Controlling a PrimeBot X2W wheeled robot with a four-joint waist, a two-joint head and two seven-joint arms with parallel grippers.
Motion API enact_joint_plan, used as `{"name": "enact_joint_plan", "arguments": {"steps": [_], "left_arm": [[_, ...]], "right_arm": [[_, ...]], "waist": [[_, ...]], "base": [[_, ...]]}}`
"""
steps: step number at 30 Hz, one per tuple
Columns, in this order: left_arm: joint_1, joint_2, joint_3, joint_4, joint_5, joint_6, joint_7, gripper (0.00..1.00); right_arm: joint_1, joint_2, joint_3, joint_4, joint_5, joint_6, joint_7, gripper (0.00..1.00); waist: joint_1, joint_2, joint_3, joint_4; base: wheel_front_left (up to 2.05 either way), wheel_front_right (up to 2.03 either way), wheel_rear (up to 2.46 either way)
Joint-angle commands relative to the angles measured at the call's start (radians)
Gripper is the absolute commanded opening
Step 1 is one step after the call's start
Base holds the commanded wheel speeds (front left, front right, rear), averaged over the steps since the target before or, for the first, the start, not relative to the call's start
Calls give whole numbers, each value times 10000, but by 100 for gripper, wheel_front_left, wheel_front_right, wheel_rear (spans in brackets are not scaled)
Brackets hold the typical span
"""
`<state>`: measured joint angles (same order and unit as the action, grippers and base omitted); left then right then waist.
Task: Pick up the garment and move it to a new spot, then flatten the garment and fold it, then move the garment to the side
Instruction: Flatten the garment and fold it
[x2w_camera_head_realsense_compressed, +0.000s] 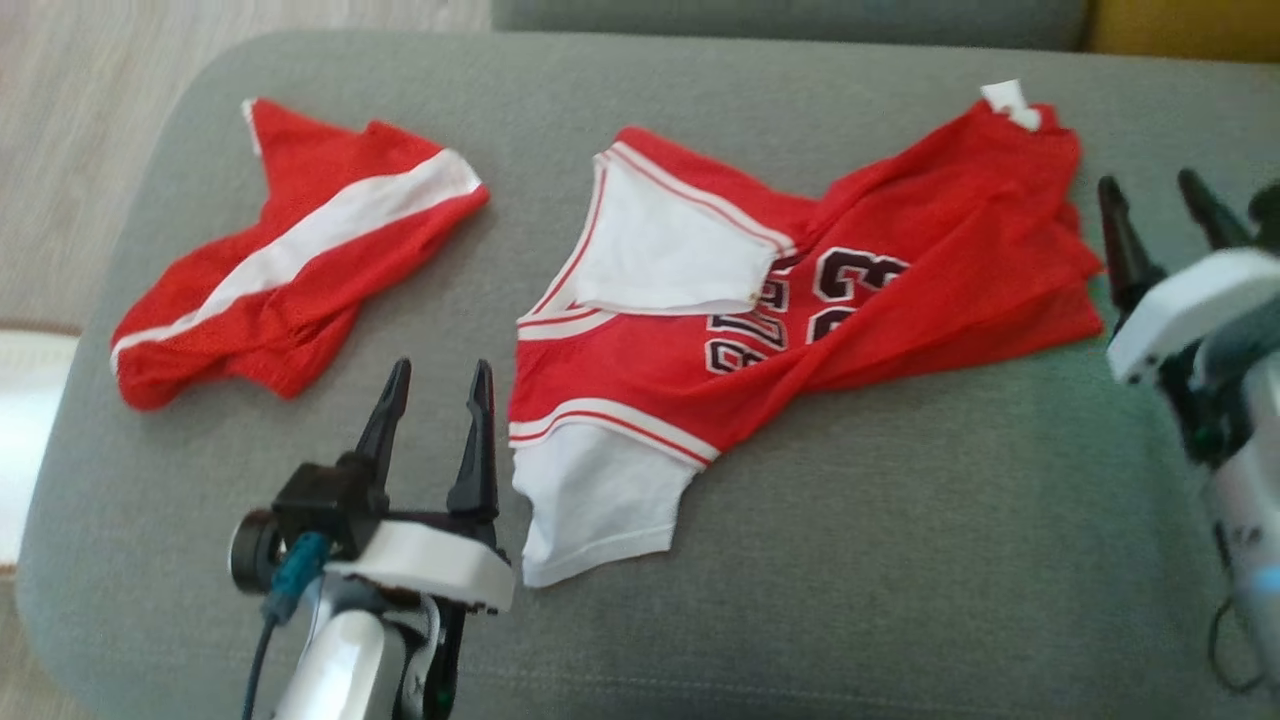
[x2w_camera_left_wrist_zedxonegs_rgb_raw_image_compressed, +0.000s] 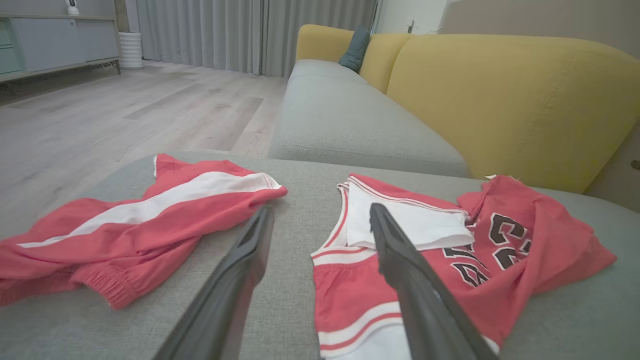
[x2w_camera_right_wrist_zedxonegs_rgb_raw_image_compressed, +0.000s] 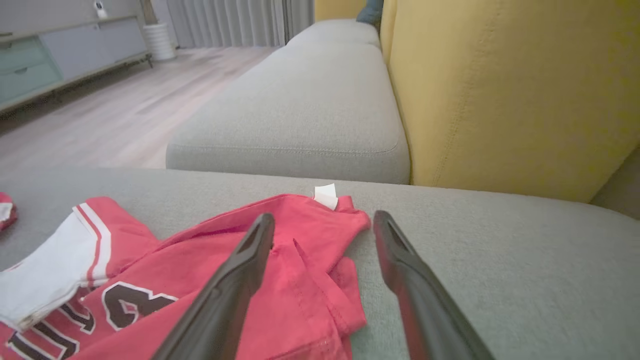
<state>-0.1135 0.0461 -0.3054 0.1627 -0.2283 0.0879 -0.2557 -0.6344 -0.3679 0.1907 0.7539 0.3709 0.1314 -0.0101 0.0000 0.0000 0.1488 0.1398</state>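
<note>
The broad near part of the grey cushion (x2w_camera_head_realsense_compressed: 850, 580) lies bare from the jersey (x2w_camera_head_realsense_compressed: 900, 270) down to the front edge, giving open room to reach in. A bare strip of cushion also runs between the shorts (x2w_camera_head_realsense_compressed: 300, 260) and the jersey. The left gripper (x2w_camera_head_realsense_compressed: 441, 367) stands at the near end of this strip with its fingers spread, just beside the jersey's white part. The right gripper (x2w_camera_head_realsense_compressed: 1150, 182), fingers also apart, is close to the jersey's right end, with bare cushion further right. Beyond the cushion, the yellow backrest (x2w_camera_left_wrist_zedxonegs_rgb_raw_image_compressed: 500, 100) walls off the far right, while the far left opens onto the floor (x2w_camera_left_wrist_zedxonegs_rgb_raw_image_compressed: 125, 115).
</note>
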Motion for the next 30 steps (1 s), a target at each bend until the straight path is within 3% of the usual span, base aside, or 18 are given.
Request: {"name": "enact_joint_plan", "arguments": {"steps": [1,8,14,30], "left_arm": [[-112,41,440,-274,131,1,-61,100],[518,41,499,611,276,-279,-61,100],[638,41,655,1107,399,-413,-61,100],[-273,78,13,4567,947,-539,-12,100]], "right_arm": [[437,114,-168,-680,80,-7,-399,100],[2629,1170,-1448,-2607,-443,-7,-1135,100],[3761,2062,-2167,-4113,-1112,-7,-781,100],[4298,2561,-2514,-5998,-1643,-7,173,100]], "waist": [[0,0,-364,-341],[0,0,-874,-637],[0,0,-979,-852],[0,0,-894,-1218]], "base": [[0,0,0],[0,0,0],[0,0,0],[0,0,0]]}}
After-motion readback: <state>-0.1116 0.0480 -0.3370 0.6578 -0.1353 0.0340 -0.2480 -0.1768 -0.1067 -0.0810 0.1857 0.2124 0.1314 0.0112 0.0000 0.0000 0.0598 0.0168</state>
